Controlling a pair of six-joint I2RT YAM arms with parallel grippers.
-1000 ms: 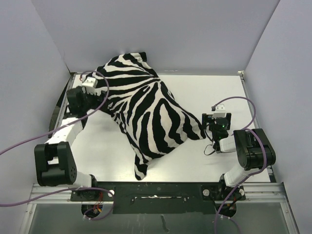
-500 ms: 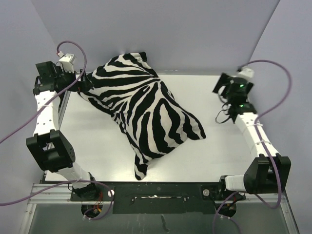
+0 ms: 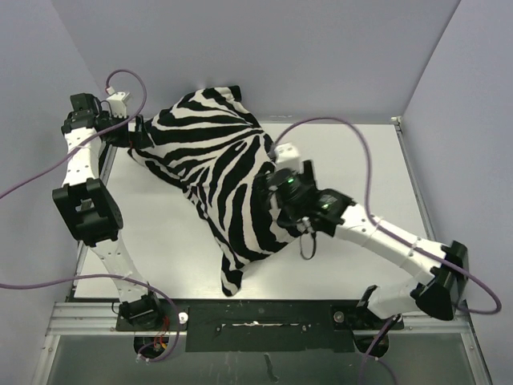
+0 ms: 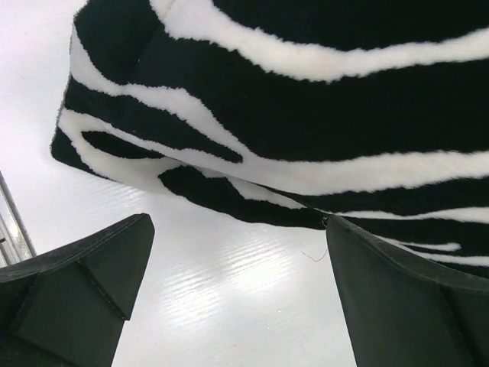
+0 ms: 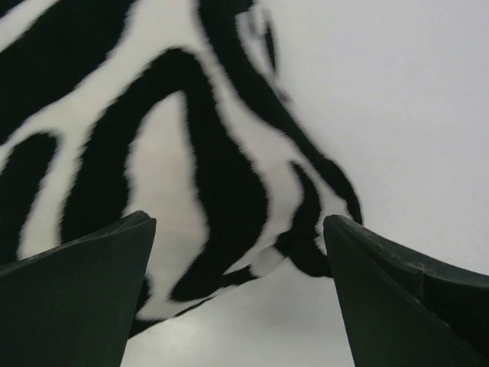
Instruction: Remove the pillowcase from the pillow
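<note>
Starting at the near edge: found the pillowcase [image 3: 232,184] lying diagonally across the table [image 3: 160,241], zebra face up, one pointed corner toward the near edge, in the same lie as a second ago (no shift or new fold detectable). Saw no opening and no dark fleece face from any view, and no white of the pillow anywhere; judged the pillow wholly enclosed and the removal not begun. Moving inward: recorded the right gripper [image 5: 237,229] swung in from the far right of the table to a station over the right-hand half of the pillowcase, looking down on a striped corner with bare table beside it; fingers spread wide, nothing between them, contact with the fabric not confirmable. Farther back, at the left: recorded the left arm at much the same height as before, with the left gripper [image 4: 237,225] shifted a little farther along to the pillowcase's far-left end, held low over the table and aimed at the rounded striped edge; fingers likewise spread wide, one fingertip just beside the fabric, nothing pinched. Read both moves as an approach to opposite ends ahead of a first grasp. Farthest back: found the far corner bunched up near the rear wall. Overall plump and full, with thick soft pile; expected to give and slide under a pinch.
</note>
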